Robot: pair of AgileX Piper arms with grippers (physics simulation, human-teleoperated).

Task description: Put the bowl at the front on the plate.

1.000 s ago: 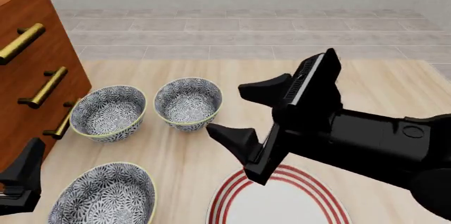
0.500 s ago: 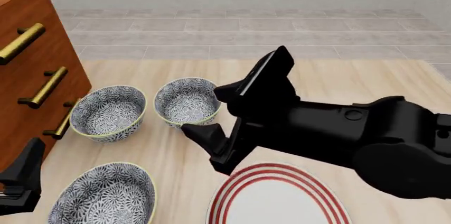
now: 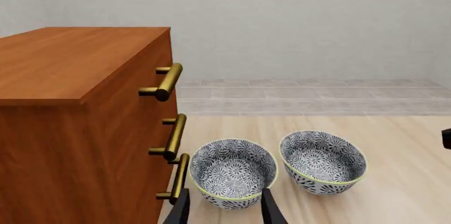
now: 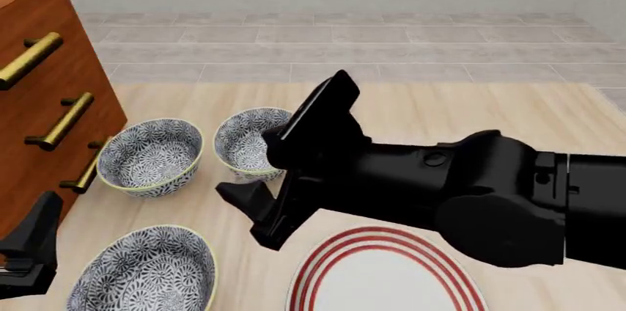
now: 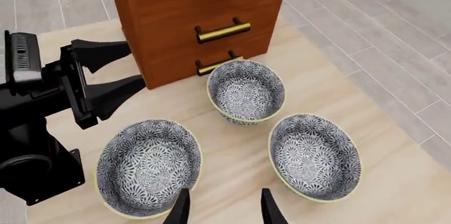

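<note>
The bowl [image 4: 146,276] at the front sits at the near left of the table, patterned grey and white; the right wrist view shows the bowl [image 5: 148,165] just ahead of my right gripper [image 5: 223,211]. The red-ringed white plate [image 4: 391,282] lies to its right, partly under the right arm. My right gripper [image 4: 245,166] is open and empty, hovering between the bowl and a back bowl [image 4: 249,142]. My left gripper [image 5: 135,65] is open and empty beside the drawers; one of its fingers [image 4: 37,230] shows at the near left edge.
Two more bowls of the same pattern stand behind, the left one [image 4: 152,155] near the drawers. A wooden chest of drawers [image 4: 44,91] with brass handles fills the left side. In the left wrist view both back bowls [image 3: 233,170] [image 3: 322,161] lie ahead of the left gripper [image 3: 224,212].
My right arm has swung left, from above the plate to in front of the back bowls, its gripper staying open. The left arm has not moved.
</note>
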